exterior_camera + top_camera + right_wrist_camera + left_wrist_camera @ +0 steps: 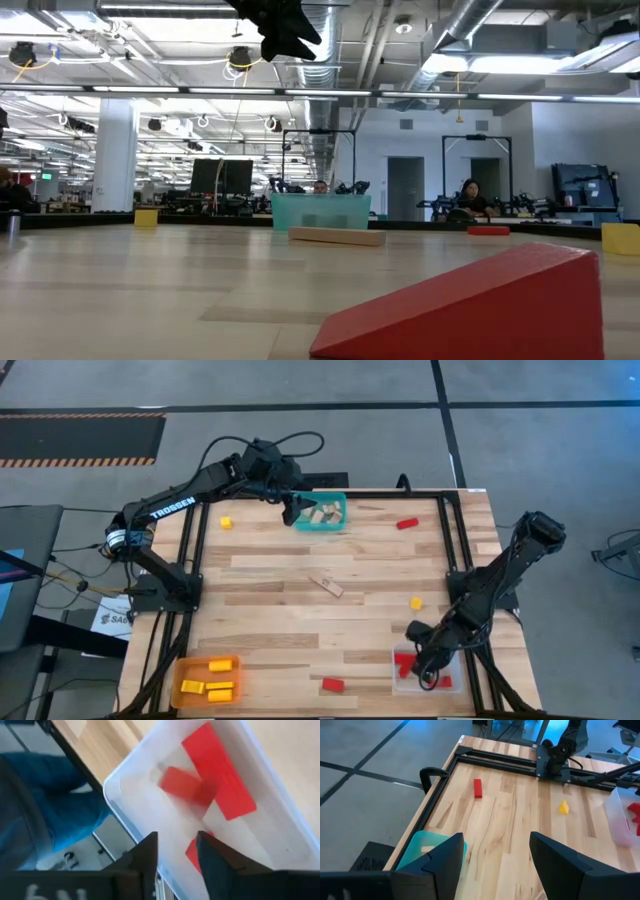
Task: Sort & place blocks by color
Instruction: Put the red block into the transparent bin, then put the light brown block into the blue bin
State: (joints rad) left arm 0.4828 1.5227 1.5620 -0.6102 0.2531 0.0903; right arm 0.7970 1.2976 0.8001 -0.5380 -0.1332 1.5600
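Three bins sat on the worktop (300, 575) in the high view. Taking the teal bin (320, 513) at the far edge as landmark: tan blocks (325, 514) lay inside it, the left gripper (290, 512) hung at its left rim, a yellow cube (227, 521) lay to its left, a red bar (406, 523) to its right, and a tan bar (326, 585) nearer the middle. Well away at the near edge were the orange bin (207, 680) with yellow blocks (220, 665), a loose red block (333, 684), and the clear bin (425, 668), over which the right gripper (428, 663) hung; a yellow piece (416, 602) lay between.

Low view: a red wedge (480, 305) loomed close, the tan bar (336, 236) before the teal bin (320, 211).

Left wrist view: the fingers (445, 865) stood wide apart, empty, above the teal bin's (420, 851) edge.

Right wrist view: the fingers (215, 862) stood slightly apart, holding nothing, over red blocks (220, 780) in the clear bin (280, 795).
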